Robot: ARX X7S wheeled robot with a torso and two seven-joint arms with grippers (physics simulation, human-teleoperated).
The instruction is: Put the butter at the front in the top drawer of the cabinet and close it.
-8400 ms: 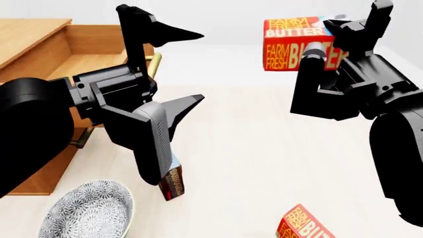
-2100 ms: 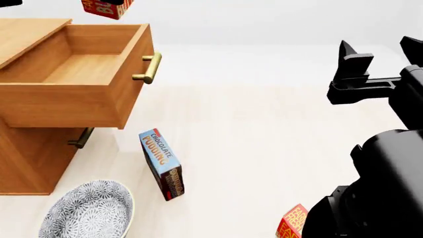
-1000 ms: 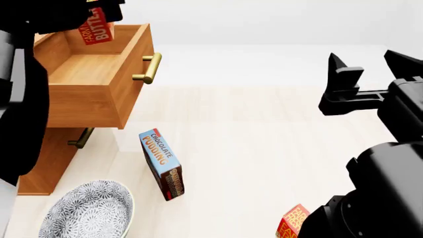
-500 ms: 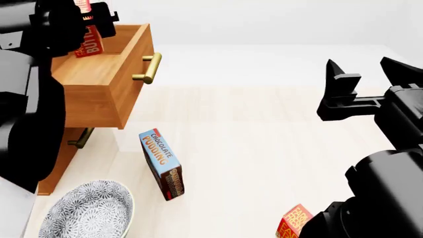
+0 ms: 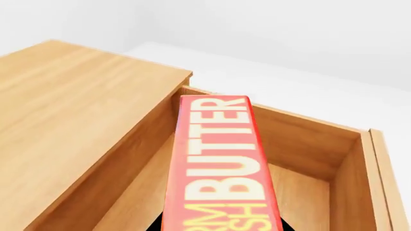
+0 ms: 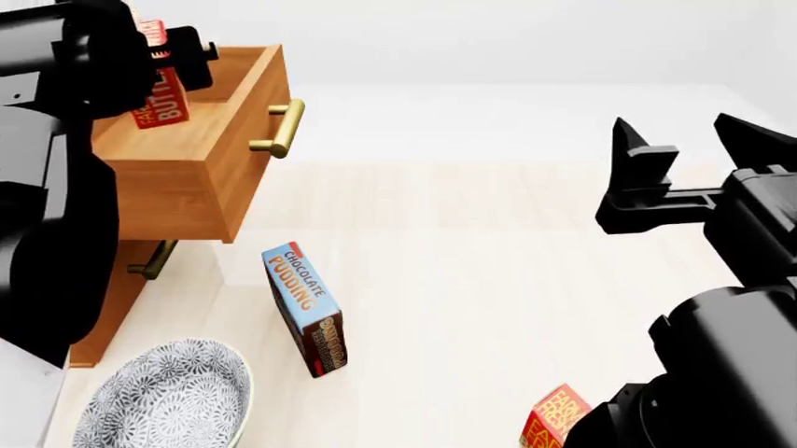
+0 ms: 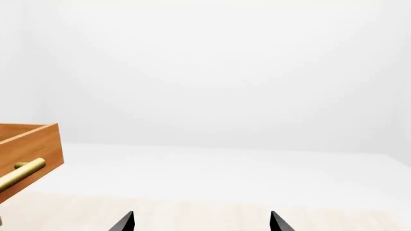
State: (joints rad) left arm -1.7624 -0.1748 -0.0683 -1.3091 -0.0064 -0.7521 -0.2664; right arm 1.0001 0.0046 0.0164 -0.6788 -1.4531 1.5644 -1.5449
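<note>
Left pincer [image 6: 152,58]: your black left gripper pinches the red-orange "FARM FRESH BUTTER" carton [image 6: 160,101], tilted, over the open drawer.
Butter: at 10 o'clock in your head view, hanging above the light brown wooden top drawer [image 5: 308,144], whether touching its floor, you cannot tell.
Right pincer [image 6: 697,140]: your black right gripper stands spread and empty at 3 o'clock.
Drawer handle: brass bar [image 6: 282,128], facing 3 o'clock.
Floor: blue-and-brown "CHOCOLATE PUDDING" carton [image 6: 305,308] near centre; patterned bowl [image 6: 168,397] at 7 o'clock; second red-orange butter carton [image 6: 552,417] at 5 o'clock.

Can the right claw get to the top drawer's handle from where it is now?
Probably yes. The right claw hangs open and empty, and only bare floor lies between it and the brass handle of the top drawer. The pudding carton sits lower, out of that path.
</note>
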